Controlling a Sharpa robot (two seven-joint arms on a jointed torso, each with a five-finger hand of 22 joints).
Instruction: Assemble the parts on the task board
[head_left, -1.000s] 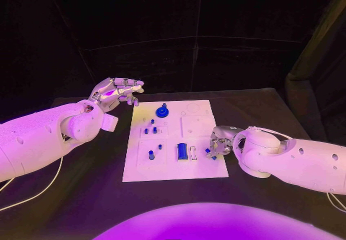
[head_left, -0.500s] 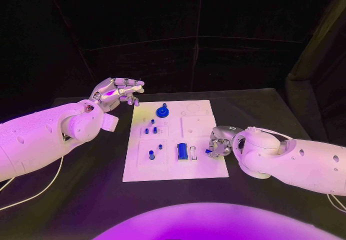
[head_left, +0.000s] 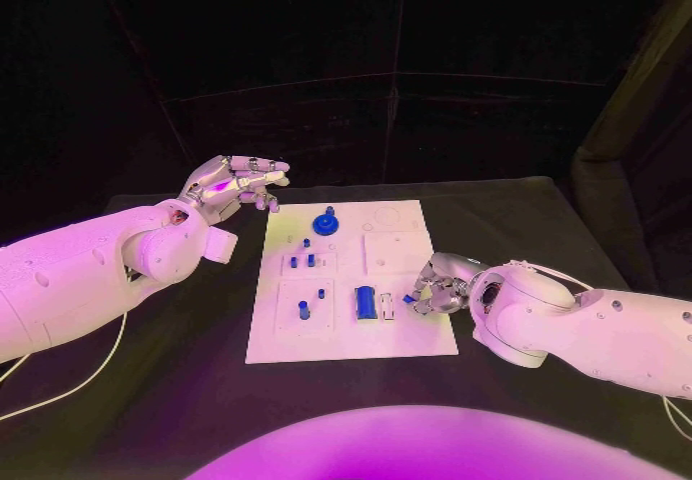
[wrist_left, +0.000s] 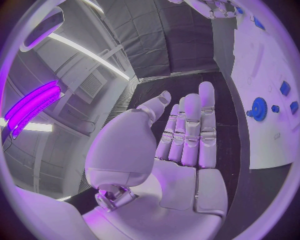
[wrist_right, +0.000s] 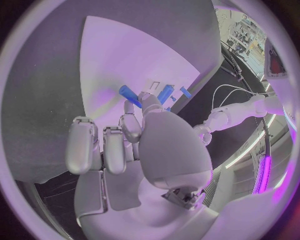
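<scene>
From my left wrist camera I see my left hand empty, fingers straight and close together, held above the black table just off the task board. A blue gear-shaped part sits near the board's edge closest to the hand, with small blue parts beyond it.

Head camera: mounted high, looking down and forward across the black worktop; the task board sits mid-picture at middling range, both arms entering from the side edges. Left wrist camera: sits close behind the left hand, facing along its fingers past the side of the board's far end, where the blue gear lies. Right wrist camera: close behind the right hand, facing down onto the board's right edge. All three views share the board.
</scene>
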